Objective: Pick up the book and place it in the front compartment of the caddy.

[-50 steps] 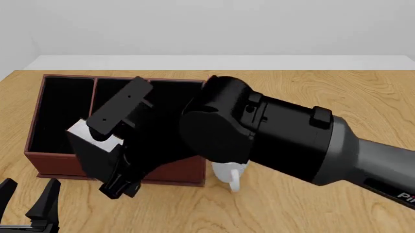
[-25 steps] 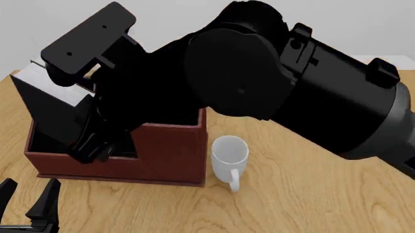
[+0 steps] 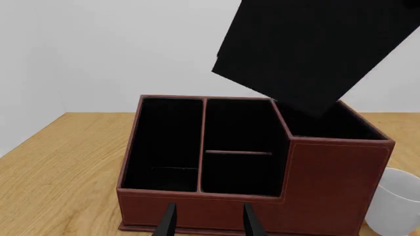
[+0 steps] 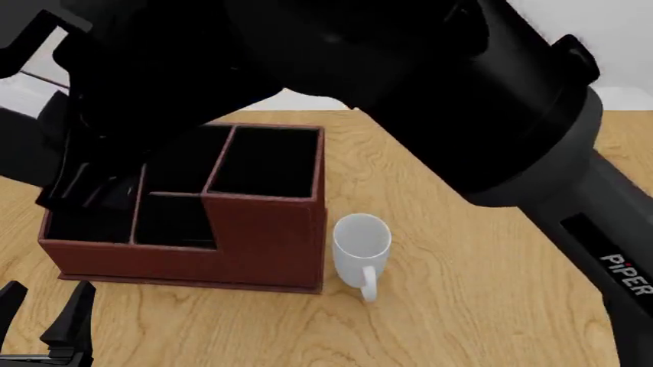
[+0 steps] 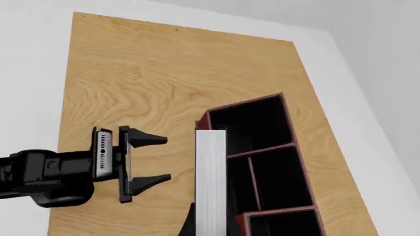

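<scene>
Left gripper (image 4: 46,321) sits idle at the near-left table (image 4: 490,306) edge, fingers apart, nothing in them, just short of the caddy's near wall. Caddy (image 4: 183,245) is left of centre, all four compartments bare as far as I can see; mug (image 4: 362,243) stands just right of it, not involved. Right arm (image 4: 459,99) fills the frame high over the caddy. Right gripper's tips are barely visible in the wrist view, so grip state can't be read directly, but the book (image 5: 211,182) runs straight along the finger line, white page edge up, so I judge it clamped. The left wrist view shows its black cover tilted in the air above the caddy's far side, clear of it. Pick looks done; left to do: lower the book into the front compartment, release.
</scene>
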